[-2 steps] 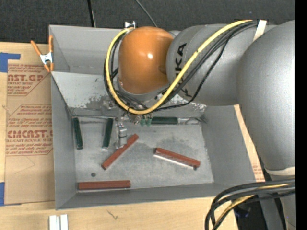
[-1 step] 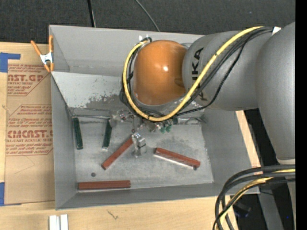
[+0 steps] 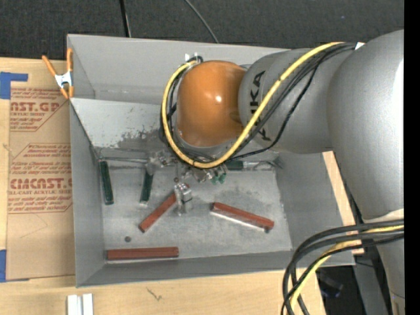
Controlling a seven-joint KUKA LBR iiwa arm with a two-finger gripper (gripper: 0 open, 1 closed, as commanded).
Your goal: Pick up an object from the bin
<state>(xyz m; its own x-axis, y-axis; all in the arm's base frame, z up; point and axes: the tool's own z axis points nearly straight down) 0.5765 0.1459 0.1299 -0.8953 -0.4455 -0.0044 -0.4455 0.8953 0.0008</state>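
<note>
My gripper [image 3: 182, 196] hangs below the orange wrist cover, near the middle of the bin floor. Its fingertips sit at the upper right end of a red-brown flat stick [image 3: 157, 214] that lies slanted on the floor. Whether they are touching the stick I cannot tell. To the right lies a second red-brown stick [image 3: 241, 216] with a pale edge. A dark green stick [image 3: 146, 186] lies just left of the gripper, nearly upright in the view.
Another dark green stick [image 3: 105, 182] lies by the left wall. A long red-brown stick [image 3: 142, 253] rests along the front wall. A small green piece [image 3: 218, 176] lies under the wrist near the back wall. The arm covers the bin's back right.
</note>
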